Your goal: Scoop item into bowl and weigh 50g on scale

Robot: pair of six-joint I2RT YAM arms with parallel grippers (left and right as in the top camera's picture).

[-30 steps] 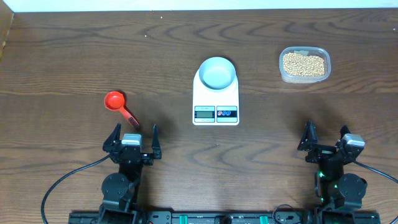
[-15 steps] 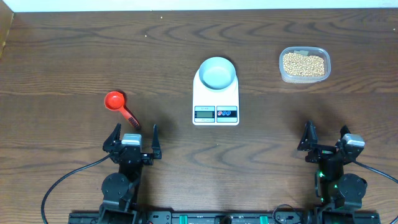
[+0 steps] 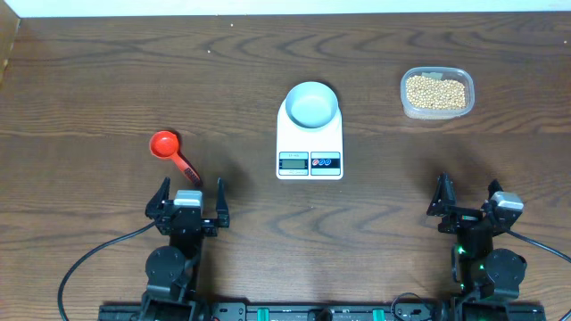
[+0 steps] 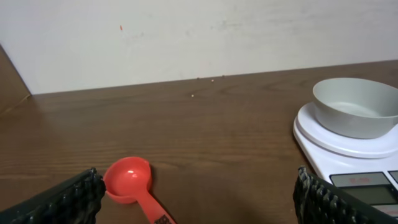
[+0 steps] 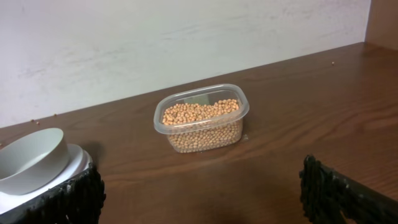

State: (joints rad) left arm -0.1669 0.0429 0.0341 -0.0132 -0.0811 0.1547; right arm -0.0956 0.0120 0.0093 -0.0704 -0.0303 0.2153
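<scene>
The pale blue-white bowl (image 3: 311, 104) sits empty on the white scale (image 3: 310, 147) at the table's middle; both also show in the left wrist view, bowl (image 4: 356, 115), scale (image 4: 348, 155). Tan beans (image 3: 435, 93) fill a clear plastic tub (image 3: 406, 109) at the back right, also seen in the right wrist view (image 5: 200, 118). A red scoop (image 3: 169, 149) lies on the table just ahead of my left gripper (image 3: 190, 193), which is open and empty. My right gripper (image 3: 465, 193) is open and empty near the front right.
The scoop (image 4: 132, 183) lies with its handle pointing toward my left gripper. A wall runs behind the table's far edge. A wooden panel stands at the far left edge (image 3: 7, 40).
</scene>
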